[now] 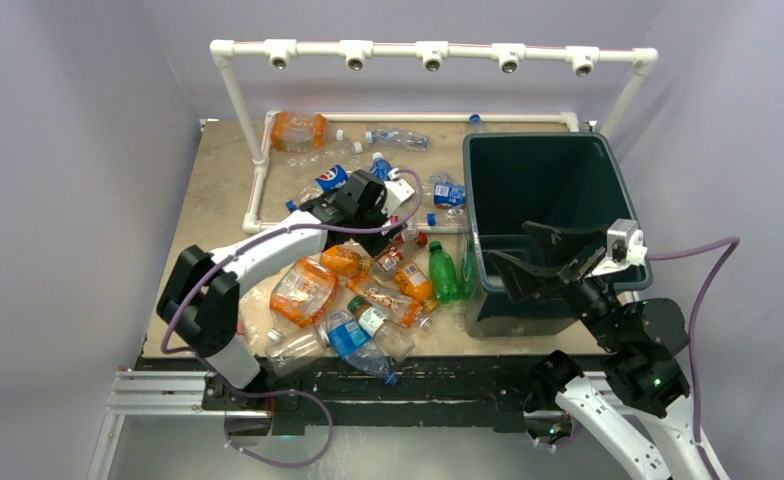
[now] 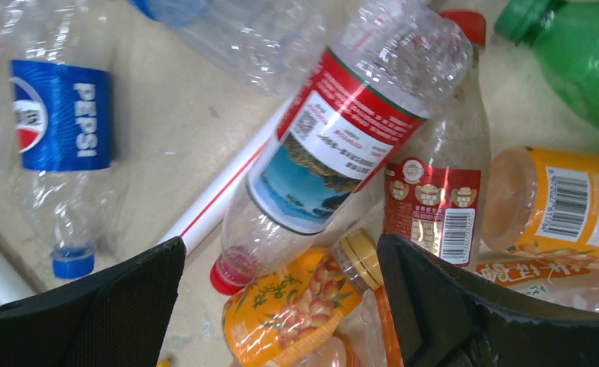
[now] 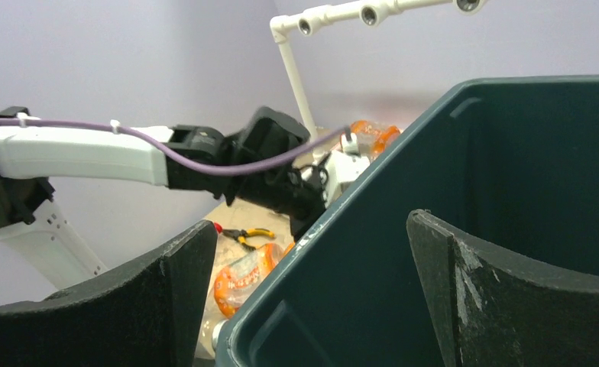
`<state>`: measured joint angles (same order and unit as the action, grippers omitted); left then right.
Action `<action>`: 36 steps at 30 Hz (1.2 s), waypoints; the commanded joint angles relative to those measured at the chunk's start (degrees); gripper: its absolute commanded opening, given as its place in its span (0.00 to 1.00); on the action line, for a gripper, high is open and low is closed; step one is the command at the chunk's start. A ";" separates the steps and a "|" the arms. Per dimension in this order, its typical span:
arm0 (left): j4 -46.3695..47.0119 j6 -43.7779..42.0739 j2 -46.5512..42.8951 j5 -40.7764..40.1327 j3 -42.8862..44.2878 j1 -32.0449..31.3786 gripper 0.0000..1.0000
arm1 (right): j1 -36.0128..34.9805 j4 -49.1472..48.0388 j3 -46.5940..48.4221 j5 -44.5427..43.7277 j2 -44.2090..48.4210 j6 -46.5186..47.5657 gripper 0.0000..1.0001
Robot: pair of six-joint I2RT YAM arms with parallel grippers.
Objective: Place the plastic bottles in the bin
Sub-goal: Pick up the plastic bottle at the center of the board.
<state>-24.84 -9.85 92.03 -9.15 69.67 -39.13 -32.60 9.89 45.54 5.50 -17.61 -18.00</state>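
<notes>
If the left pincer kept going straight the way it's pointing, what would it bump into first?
Most likely the clear red-labelled bottle lying across the left pincer's open gap, though the orange-labelled bottle beside it may be nearer.

A tan tabletop (image 1: 218, 190) is carrying everything. The dark green bin (image 1: 538, 137) is standing upright on its right side, and a white pipe frame (image 1: 256, 195) is lying flat across the far half. Near the front edge plastic bottles (image 1: 308, 290) are lying in a loose heap, with a green bottle (image 1: 443, 272) resting just beside the bin's wall. Others, a Pepsi-labelled bottle (image 1: 330, 178) among them, are lying scattered inside the frame, and a red-labelled clear bottle (image 2: 335, 145) is lying across one pipe.
</notes>
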 commanded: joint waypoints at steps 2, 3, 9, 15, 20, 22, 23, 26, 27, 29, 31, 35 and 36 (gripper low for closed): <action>1.85 -7.68 4.28 6.43 4.30 -0.30 0.96 | 0.09 0.94 1.72 -1.31 1.72 0.15 0.99; 1.75 -8.35 5.11 6.83 4.86 -0.18 0.96 | 0.14 1.33 1.96 -1.47 1.84 0.16 0.99; 2.95 -10.00 10.14 8.71 6.91 1.14 0.93 | 0.12 2.36 2.02 -2.31 2.99 0.07 0.99; 2.90 -8.46 15.27 8.26 8.55 1.23 0.85 | 0.08 3.31 2.23 -2.75 3.09 0.31 0.99; 3.29 -7.90 17.01 8.44 8.76 1.24 0.79 | 0.08 3.41 2.37 -2.90 3.10 0.42 0.99; 3.22 -7.25 17.45 8.69 9.02 1.25 0.75 | 0.10 3.38 2.45 -2.73 3.03 0.38 0.99; 3.14 -7.21 17.49 8.77 9.00 1.20 0.72 | 0.14 3.36 2.57 -2.69 3.02 0.33 0.99; 3.22 -6.94 16.81 8.56 8.74 1.25 0.59 | 0.09 3.58 3.10 -2.69 2.76 0.42 0.99; 3.35 -6.79 16.21 8.00 8.73 1.19 0.55 | 0.14 3.61 3.33 -2.74 2.68 0.50 0.99; 3.59 -6.66 14.28 6.80 8.97 1.19 0.48 | 0.08 3.65 3.82 -2.77 2.50 0.64 0.99; 4.23 -6.55 11.72 4.98 9.04 1.24 0.45 | 0.08 3.52 4.21 -2.73 2.28 0.79 0.99; 4.73 -6.70 5.91 2.12 9.73 1.19 0.43 | 0.14 3.22 5.32 -2.64 1.56 1.36 0.99; 4.79 -6.49 4.34 1.51 10.07 1.25 0.42 | 0.09 3.01 5.58 -2.65 1.30 1.46 0.99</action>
<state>-23.16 -17.08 105.38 -4.19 76.73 -38.26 -32.60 13.67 48.38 3.57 -15.00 -17.76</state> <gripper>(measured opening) 0.499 0.990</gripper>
